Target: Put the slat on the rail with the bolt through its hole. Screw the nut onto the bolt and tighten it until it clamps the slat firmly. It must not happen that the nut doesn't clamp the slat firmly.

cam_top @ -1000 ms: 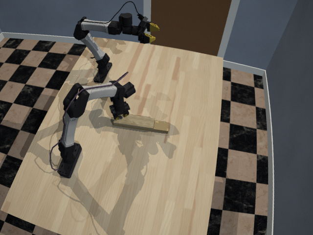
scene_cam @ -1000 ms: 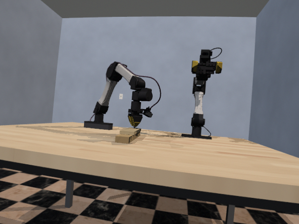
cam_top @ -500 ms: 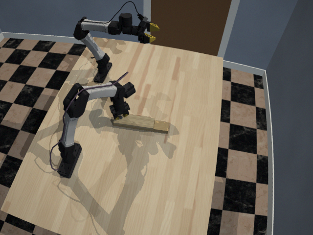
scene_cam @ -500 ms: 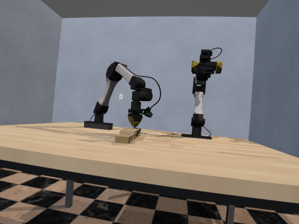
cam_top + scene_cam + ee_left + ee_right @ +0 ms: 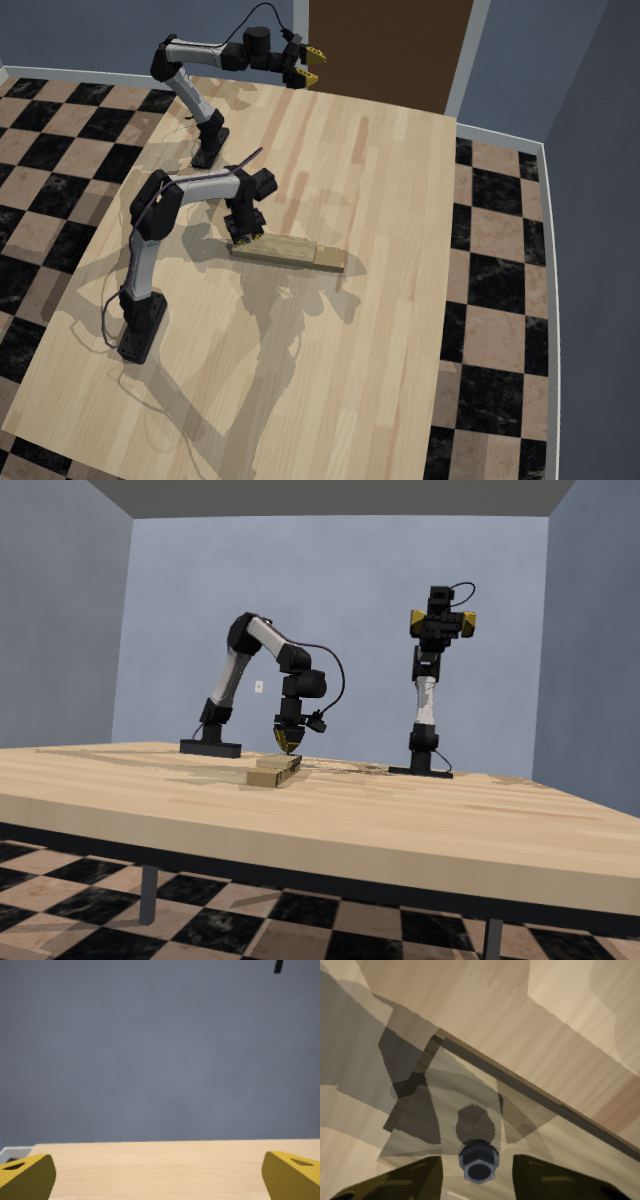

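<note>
Straddling hard, prob. light nut (image 5: 479,1151), best gripped by opp. flats, R claw (image 5: 249,239) (image 5: 289,750) (image 5: 478,1176) is hovering part-open, empty; L claw (image 5: 320,68) (image 5: 443,624) (image 5: 159,1170) gaping, empty.

And live here, no change I can make out in the top or ext. view vs. 0.5 s or 1.0 s ago; any tiny shift at the R gripper (image 5: 249,239) (image 5: 287,750) (image 5: 477,1175) is too small to tell. Wrist cams give no earlier pics to compare, so can't say if the dark hex piece (image 5: 479,1162) turned or moved.
</note>
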Controlling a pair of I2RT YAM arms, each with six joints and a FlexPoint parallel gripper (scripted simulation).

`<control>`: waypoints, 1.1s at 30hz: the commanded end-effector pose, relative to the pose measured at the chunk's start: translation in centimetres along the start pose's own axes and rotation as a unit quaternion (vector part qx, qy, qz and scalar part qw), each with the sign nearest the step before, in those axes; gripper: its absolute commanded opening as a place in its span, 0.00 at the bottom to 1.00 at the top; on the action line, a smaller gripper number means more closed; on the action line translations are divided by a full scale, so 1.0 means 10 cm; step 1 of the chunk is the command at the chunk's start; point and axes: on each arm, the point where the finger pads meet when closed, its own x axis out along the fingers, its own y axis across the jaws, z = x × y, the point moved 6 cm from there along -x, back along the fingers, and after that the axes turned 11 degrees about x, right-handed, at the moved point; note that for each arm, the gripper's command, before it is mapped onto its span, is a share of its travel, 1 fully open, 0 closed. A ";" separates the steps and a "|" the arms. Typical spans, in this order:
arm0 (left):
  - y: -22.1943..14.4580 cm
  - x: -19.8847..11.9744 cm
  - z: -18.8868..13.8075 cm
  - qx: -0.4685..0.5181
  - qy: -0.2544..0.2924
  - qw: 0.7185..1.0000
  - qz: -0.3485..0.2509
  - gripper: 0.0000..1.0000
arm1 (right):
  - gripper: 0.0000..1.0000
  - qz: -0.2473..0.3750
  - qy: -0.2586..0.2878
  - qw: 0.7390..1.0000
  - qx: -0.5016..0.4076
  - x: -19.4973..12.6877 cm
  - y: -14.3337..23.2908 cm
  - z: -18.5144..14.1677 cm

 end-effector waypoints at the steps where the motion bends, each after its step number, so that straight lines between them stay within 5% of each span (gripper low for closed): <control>1: 0.01 -0.02 0.06 0.001 -0.010 1.000 0.001 1.00 | 0.36 0.002 0.000 1.000 -0.005 0.08 0.00 0.02; 6: 0.01 -0.02 0.06 0.001 -0.010 1.000 0.001 1.00 | 0.36 0.002 0.000 1.000 -0.005 0.10 0.00 0.02; 7: 0.01 -0.02 0.06 0.001 -0.010 1.000 0.001 1.00 | 0.25 0.000 -0.002 1.000 -0.004 0.06 -0.01 0.02; 13: 0.01 -0.02 0.06 0.001 -0.010 1.000 0.001 1.00 | 0.17 -0.008 -0.005 1.000 -0.002 -0.04 -0.02 0.02; 33: 0.01 -0.02 0.06 0.001 -0.010 1.000 0.001 1.00 | 0.14 -0.008 -0.005 1.000 -0.002 -0.04 -0.02 0.02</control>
